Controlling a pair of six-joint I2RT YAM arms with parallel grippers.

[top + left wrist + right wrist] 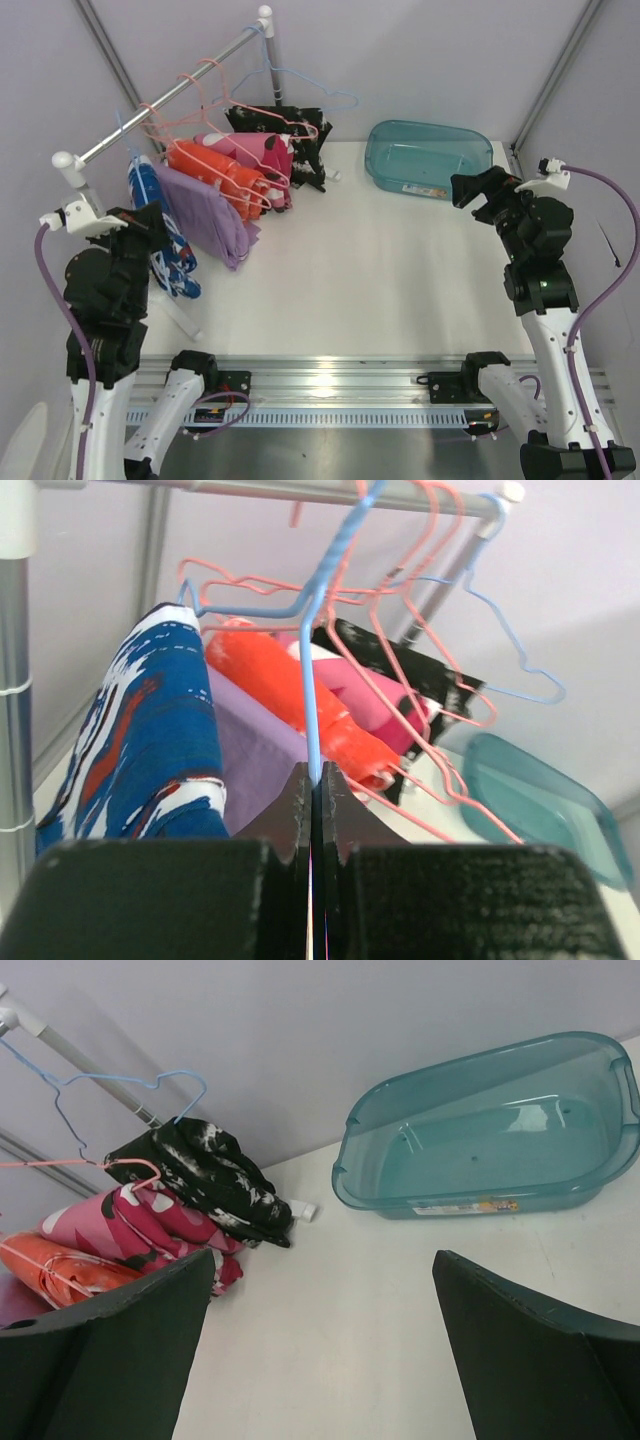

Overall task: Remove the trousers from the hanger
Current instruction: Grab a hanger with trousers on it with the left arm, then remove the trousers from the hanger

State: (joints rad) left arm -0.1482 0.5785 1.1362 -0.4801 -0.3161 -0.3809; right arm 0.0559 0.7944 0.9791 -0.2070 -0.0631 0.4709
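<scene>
Five small trousers hang on wire hangers on a rail [160, 100] at the back left: blue-white-red patterned [168, 240], lavender [205, 215], orange [212, 168], pink-magenta [268, 155], black speckled [298, 135]. My left gripper [150, 218] is shut on the blue hanger wire [312, 680] that carries the blue patterned pair [150, 740]; in the left wrist view the gripper [318, 772] pinches the wire below the rail. My right gripper [475, 188] is open and empty above the table, right of the clothes; in its own view the gripper [322, 1260] shows bare table between the jaws.
A teal plastic tub [430, 160] stands empty at the back right, also in the right wrist view [500, 1130]. A blue hanger [305, 88] with the black speckled trousers hangs at the rail's far end. The rack's post [272, 60] stands at the back, walls close behind.
</scene>
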